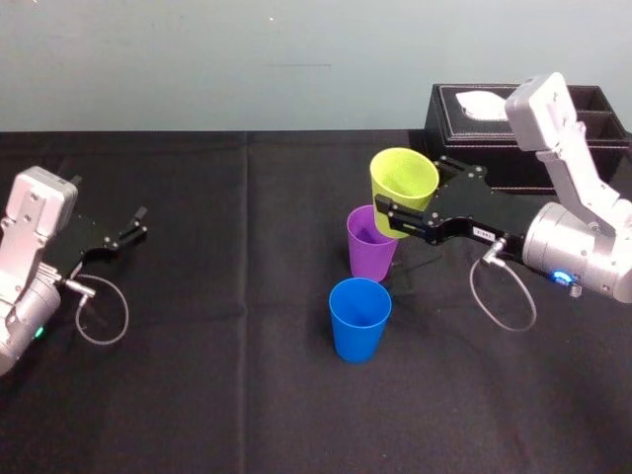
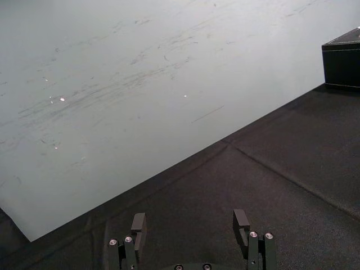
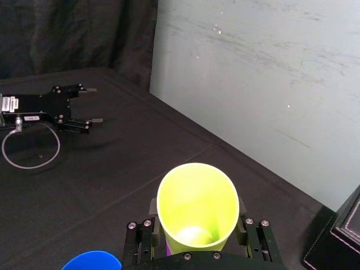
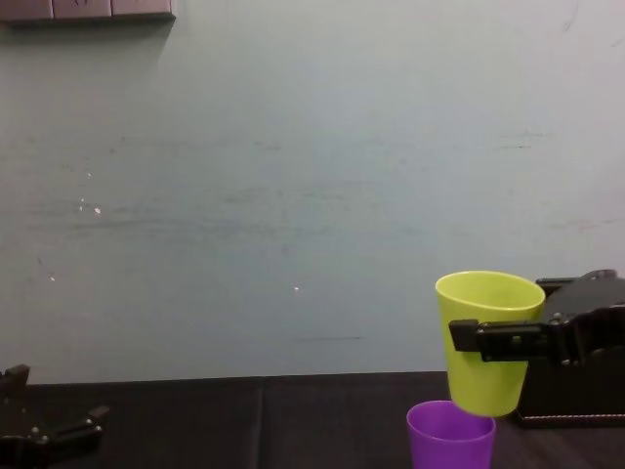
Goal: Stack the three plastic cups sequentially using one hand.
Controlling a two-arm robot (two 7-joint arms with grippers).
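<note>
Yellow-green cup [image 1: 405, 176] upright, lifted off the tabletop [image 1: 217, 296], base close over the rim of the purple cup [image 1: 370, 245]. Clamped at mid-height between the closed jaws of the right gripper [image 1: 403, 197], reaching in from the right. Purple cup standing on the tabletop, blue cup [image 1: 358, 318] just in front of it, nearer the robot, also upright. Black tissue box [image 1: 553, 118] behind the right arm. Left gripper [image 1: 138, 225] low at far left, jaws spread apart, holding nothing.

head, low chest: shared yellow-green cup [image 1: 403, 183]
</note>
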